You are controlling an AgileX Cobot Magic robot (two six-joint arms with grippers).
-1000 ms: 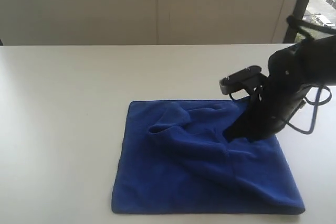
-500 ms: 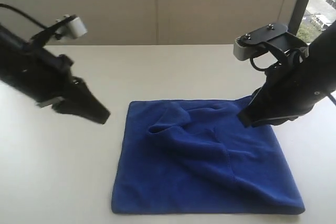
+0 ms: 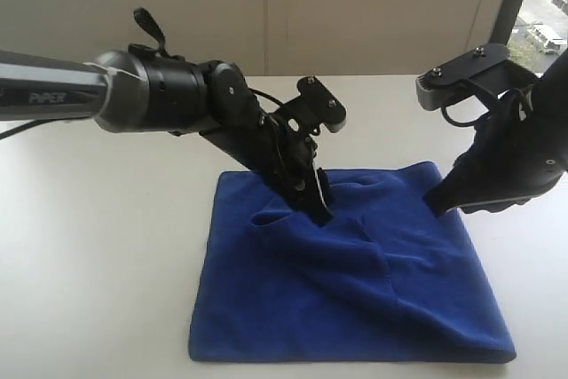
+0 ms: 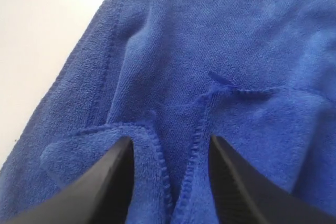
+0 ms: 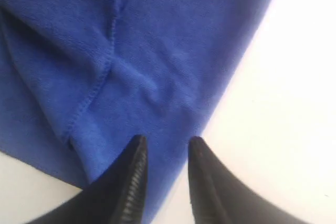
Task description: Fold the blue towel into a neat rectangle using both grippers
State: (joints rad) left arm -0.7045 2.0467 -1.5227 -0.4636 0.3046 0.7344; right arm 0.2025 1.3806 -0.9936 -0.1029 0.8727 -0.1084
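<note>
Blue towel (image 3: 355,299) lies rumpled, longer side left-to-right; left gripper (image 4: 169,142) spread wide over a fold, right gripper (image 5: 167,140) narrowly parted.

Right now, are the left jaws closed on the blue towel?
No, the jaws of the left gripper stand apart, with nothing between them.

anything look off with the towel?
Yes. The blue towel is not a neat rectangle: a loose folded-over flap lies rumpled across its middle, with a diagonal ridge running toward the near right corner. Nothing torn or spilled.
</note>
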